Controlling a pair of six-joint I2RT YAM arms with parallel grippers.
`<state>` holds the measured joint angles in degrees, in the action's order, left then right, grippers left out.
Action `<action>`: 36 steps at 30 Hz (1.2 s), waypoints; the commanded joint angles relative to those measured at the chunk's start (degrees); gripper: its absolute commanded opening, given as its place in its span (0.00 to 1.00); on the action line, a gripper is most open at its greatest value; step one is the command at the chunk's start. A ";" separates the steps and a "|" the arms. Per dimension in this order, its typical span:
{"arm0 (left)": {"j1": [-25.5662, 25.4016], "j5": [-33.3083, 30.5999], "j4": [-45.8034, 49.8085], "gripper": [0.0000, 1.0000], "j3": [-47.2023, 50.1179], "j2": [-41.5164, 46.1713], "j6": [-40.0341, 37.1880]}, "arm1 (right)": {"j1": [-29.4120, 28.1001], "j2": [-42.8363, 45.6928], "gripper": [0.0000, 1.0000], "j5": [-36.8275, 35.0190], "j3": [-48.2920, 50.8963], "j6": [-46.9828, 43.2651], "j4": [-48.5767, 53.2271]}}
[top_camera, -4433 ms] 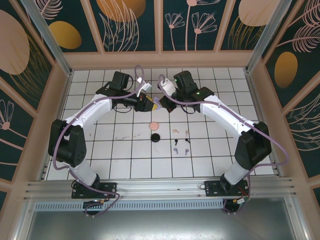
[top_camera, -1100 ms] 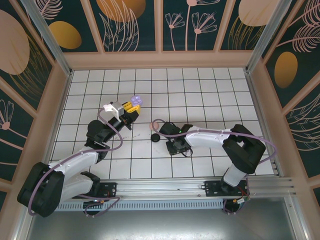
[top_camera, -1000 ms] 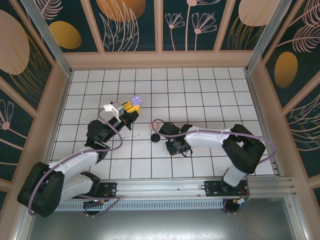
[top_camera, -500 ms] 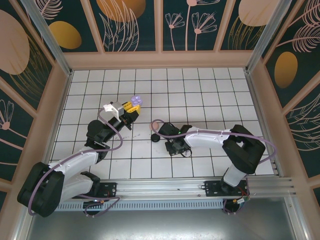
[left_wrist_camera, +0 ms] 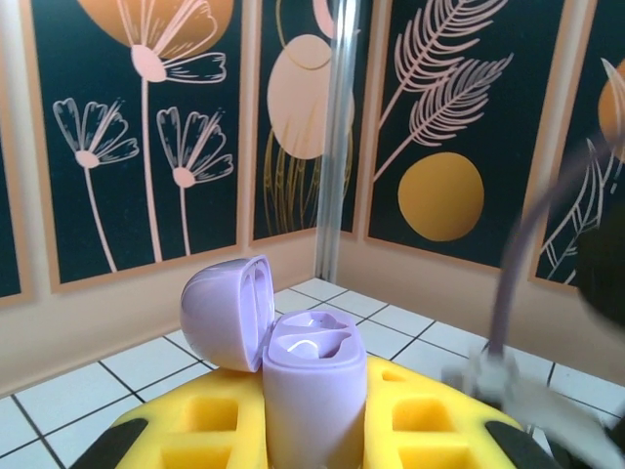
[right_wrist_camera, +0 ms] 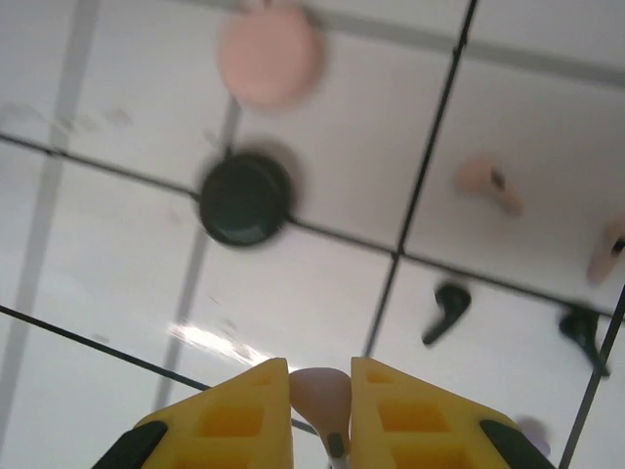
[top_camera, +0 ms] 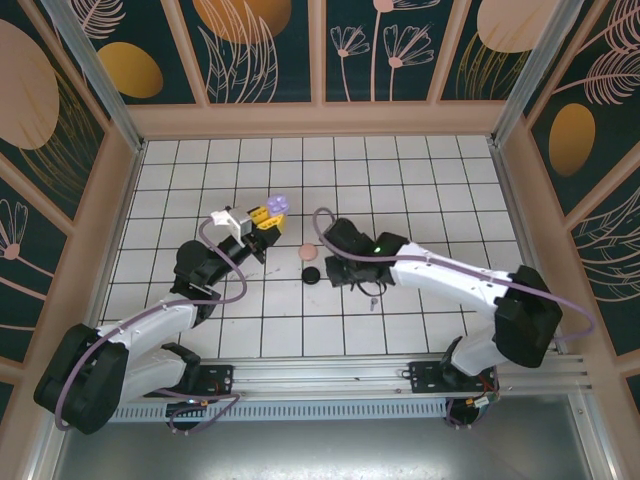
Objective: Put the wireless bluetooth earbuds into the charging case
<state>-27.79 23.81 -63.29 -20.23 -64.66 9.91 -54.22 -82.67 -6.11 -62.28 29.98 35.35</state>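
Currently: left gripper (left_wrist_camera: 312,435) is clenched on the lilac charging case (left_wrist_camera: 314,366). The base stands upright between the yellow pads (left_wrist_camera: 420,430), the lid (left_wrist_camera: 227,313) is swung open to one side, and the moulded wells face up. The top view puts the case aloft, left of table centre.

Right gripper (right_wrist_camera: 320,373) is pinched on one pale earbud (right_wrist_camera: 323,393), the head caught between the fingertips and the dark stem tip showing just below. Both pink earbuds (right_wrist_camera: 488,184) and both black earbuds (right_wrist_camera: 447,308) lie loose on the tiles (right_wrist_camera: 117,322), so the held one reads as lilac. Its mate (top_camera: 373,298) sits on the tile just near the right arm. The pink case (right_wrist_camera: 270,54) and black case (right_wrist_camera: 244,198) rest closed on the table below.

Step in hand (judged): carry the earbud across to the open case and seat it.

Notes for doing it well:
- The pinch is small, so move slowly or the bud may twist.
- Approach from the side away from the lid.
- Pick the well whose shape matches this bud and lead with the stem.
- Keep the case level and lower straight down.
- Let go only once the head sits flush.
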 commanded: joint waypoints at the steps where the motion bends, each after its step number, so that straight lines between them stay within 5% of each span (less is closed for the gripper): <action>1: -0.81 2.54 -3.33 0.00 -1.04 -0.59 -2.75 | 2.24 4.31 0.17 -2.00 -6.65 -2.57 1.09; 11: -3.60 1.09 -7.53 0.00 -1.69 -3.22 -7.03 | 8.99 12.01 0.18 6.57 -14.46 -9.55 -14.31; 20: -6.31 -1.84 -10.51 0.00 -6.01 -8.84 -14.83 | 9.13 13.53 0.18 13.97 -11.71 -12.68 -27.45; 36: -6.74 2.44 -13.69 0.00 -11.21 -15.23 -15.55 | 6.76 15.10 0.18 18.76 -0.96 -15.69 -40.19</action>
<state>-34.20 24.27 -73.56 -29.82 -79.66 -4.78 -47.00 -67.92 11.14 -63.79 15.29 -0.14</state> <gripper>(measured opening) 0.201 0.180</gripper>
